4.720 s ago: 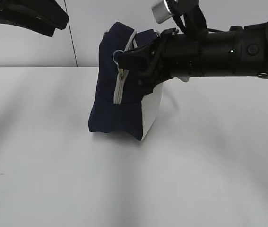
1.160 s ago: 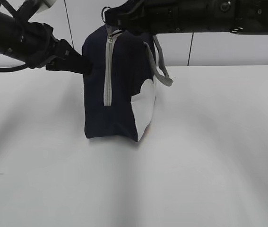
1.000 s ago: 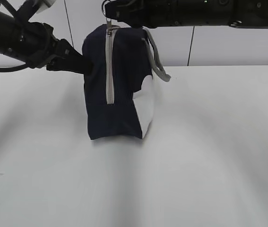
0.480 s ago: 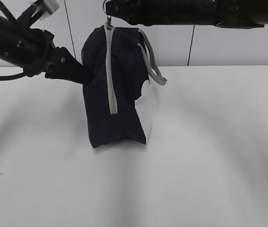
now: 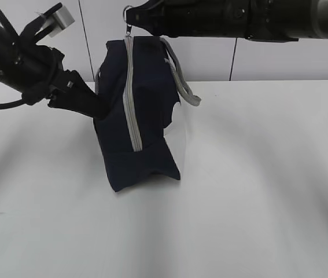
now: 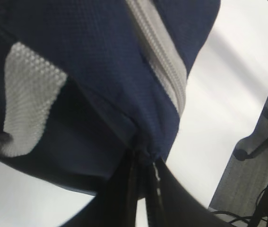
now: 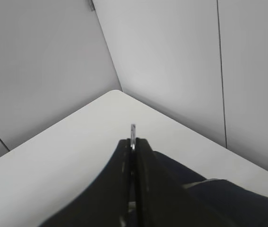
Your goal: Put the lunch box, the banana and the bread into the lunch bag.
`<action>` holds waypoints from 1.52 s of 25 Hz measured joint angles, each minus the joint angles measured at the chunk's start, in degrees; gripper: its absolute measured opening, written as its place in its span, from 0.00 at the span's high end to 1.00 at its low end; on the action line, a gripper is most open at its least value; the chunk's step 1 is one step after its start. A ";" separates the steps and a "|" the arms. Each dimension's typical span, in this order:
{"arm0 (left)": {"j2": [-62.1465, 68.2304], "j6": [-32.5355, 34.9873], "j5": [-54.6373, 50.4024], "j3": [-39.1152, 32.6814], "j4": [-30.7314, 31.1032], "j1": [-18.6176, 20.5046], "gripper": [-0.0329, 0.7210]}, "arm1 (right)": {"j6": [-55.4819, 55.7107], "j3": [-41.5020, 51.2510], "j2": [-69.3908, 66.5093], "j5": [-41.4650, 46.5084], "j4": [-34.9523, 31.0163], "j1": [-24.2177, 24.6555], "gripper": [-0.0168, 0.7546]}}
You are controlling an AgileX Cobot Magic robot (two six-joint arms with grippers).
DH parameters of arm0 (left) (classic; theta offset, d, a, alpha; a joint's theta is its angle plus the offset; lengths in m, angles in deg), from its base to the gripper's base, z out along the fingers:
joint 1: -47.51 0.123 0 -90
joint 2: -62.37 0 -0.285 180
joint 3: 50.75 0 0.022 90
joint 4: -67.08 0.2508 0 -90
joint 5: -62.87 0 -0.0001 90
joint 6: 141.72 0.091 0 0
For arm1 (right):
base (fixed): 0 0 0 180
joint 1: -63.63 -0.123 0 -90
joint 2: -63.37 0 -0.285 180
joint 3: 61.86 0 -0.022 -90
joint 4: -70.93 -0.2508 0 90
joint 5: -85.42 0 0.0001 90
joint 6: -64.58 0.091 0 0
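Observation:
The navy lunch bag [image 5: 146, 110] stands on its end on the white table, its grey zipper [image 5: 131, 92] closed along the visible side and a grey strap [image 5: 181, 81] hanging off its right. My left gripper [image 5: 99, 110] is shut on the bag's fabric at its left side; the left wrist view shows the bag [image 6: 91, 71] pinched at my left gripper [image 6: 145, 161]. My right gripper [image 5: 130, 16] is above the bag, shut on the ring zip pull [image 7: 133, 130]. The lunch box, banana and bread are out of view.
The white table [image 5: 256, 191] stretches around the bag. A grey panelled wall [image 5: 268, 58] stands behind. In the left wrist view the table edge and dark cables [image 6: 266, 198] show at the lower right.
The bag has tilted, its top leaning left and its base sliding right. My left gripper dropped lower on the bag's side. My right gripper stayed at the top with the zip pull.

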 joint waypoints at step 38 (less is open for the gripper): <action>0.00 -9.59 -6.50 2.93 8.45 0.00 0.90 | 12.23 -19.54 -18.19 -5.95 4.11 4.68 0.97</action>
